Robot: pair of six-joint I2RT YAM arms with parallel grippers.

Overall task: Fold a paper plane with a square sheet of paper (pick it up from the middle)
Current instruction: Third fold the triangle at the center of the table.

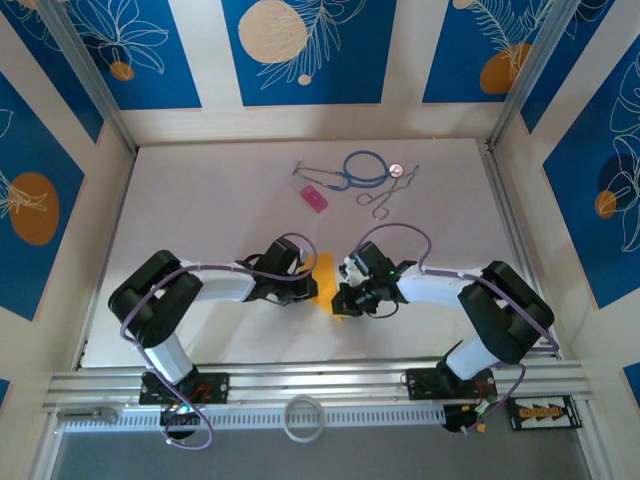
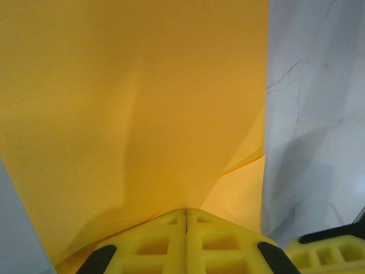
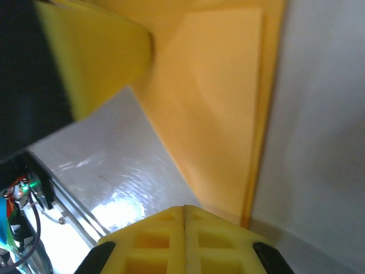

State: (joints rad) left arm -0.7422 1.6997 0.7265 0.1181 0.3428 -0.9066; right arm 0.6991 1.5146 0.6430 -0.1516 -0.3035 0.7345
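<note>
Orange-yellow paper at left tool, beside shut right tool; pink block, stethoscope well beyond

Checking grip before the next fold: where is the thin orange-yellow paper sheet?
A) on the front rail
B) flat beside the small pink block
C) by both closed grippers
C: the orange-yellow paper sheet runs to the shut tips of the left gripper and past those of the right gripper.

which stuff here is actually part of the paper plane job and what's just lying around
In the job:
orange-yellow paper, partly folded
left gripper and right gripper, both shut

Lying about:
pink block
blue stethoscope
metal forceps
white ring at the near edge
</note>
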